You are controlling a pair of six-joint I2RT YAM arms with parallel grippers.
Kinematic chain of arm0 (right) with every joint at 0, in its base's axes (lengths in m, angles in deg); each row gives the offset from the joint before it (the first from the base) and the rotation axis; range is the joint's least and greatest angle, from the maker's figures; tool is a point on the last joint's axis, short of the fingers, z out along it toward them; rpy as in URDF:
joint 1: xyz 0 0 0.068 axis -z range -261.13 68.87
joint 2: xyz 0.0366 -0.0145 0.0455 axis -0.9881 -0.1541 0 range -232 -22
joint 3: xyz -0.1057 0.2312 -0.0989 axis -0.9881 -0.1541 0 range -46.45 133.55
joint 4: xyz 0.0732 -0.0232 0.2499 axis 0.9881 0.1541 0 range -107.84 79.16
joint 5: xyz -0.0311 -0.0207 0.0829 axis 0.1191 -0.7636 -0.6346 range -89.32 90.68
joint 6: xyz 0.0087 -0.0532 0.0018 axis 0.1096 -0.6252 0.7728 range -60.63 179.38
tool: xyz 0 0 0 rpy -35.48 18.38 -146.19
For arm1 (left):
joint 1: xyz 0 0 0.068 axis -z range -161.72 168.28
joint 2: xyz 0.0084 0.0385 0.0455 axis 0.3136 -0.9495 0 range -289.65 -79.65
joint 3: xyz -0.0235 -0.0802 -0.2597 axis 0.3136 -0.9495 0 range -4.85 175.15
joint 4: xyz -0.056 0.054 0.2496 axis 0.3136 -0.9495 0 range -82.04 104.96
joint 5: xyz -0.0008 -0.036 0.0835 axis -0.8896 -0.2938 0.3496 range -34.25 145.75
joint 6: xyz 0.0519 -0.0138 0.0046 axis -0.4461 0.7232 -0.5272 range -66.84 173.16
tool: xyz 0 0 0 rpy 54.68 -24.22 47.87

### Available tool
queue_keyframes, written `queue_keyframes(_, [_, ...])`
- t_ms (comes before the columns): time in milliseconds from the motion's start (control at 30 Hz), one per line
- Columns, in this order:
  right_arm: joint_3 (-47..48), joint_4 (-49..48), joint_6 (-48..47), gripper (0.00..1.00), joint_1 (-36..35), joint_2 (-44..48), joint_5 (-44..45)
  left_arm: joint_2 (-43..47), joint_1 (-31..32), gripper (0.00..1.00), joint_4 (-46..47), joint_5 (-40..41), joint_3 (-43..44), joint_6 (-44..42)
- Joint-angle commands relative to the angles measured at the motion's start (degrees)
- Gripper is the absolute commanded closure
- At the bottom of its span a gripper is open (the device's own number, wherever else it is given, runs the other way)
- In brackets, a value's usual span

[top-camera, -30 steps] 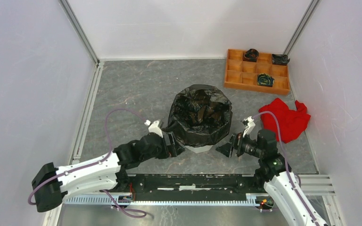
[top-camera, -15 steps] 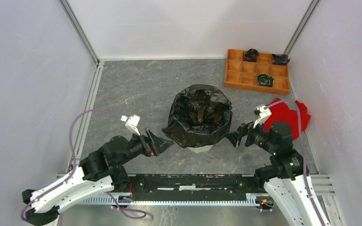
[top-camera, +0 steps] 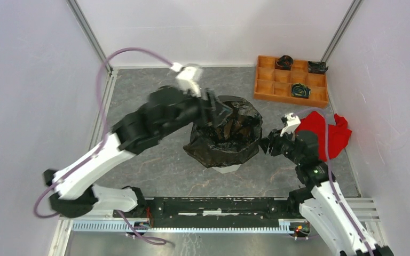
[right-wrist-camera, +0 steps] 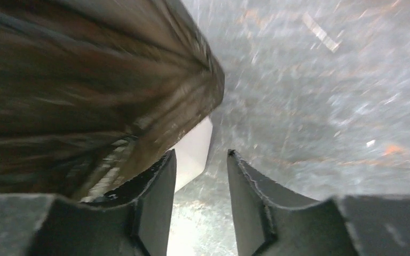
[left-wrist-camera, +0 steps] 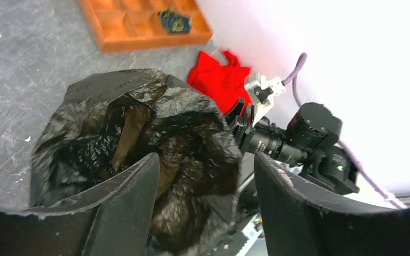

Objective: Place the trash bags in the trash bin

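A glossy black trash bag (top-camera: 225, 130) lies draped over the white trash bin (top-camera: 225, 169), with only the bin's base showing below the film. My left gripper (top-camera: 212, 106) hovers over the bag's far left rim. In the left wrist view it (left-wrist-camera: 205, 160) is open, and the crumpled bag (left-wrist-camera: 139, 138) lies beyond the jaws, not between them. My right gripper (top-camera: 265, 145) stands low by the bag's right side. In the right wrist view it (right-wrist-camera: 200, 154) is open with bare floor and part of the bin's base showing in its narrow gap; the bag (right-wrist-camera: 85, 96) sits just to its left.
A red cloth (top-camera: 325, 133) lies right behind the right arm's wrist. An orange compartmented tray (top-camera: 288, 100) with small dark items stands at the back right. White walls enclose the grey floor on three sides, and a rail runs along the near edge.
The left arm swung from the bin's near left up and over to the bag's far left rim. The right gripper edged closer to the bag. Both pairs of jaws narrowed.
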Motion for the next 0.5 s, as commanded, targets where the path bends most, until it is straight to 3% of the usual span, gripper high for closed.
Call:
queue_keyframes(0, [-6.39, -15.73, 6.55, 0.57, -0.12, -3.17, -8.55, -13.36, 0.19, 0.33, -10.01, -2.0, 6.88, -8.51])
queue_keyframes(167, [-10.76, -22.39, 8.54, 0.6, -0.11, -6.81, -11.32, -22.51, 0.15, 0.46, -13.23, 1.47, 9.19, -9.86])
queue_keyframes(467, [-10.5, -15.65, 3.47, 0.61, -0.12, -4.52, -5.1, -30.47, 0.18, 0.64, -11.55, 1.42, 5.3, -8.21])
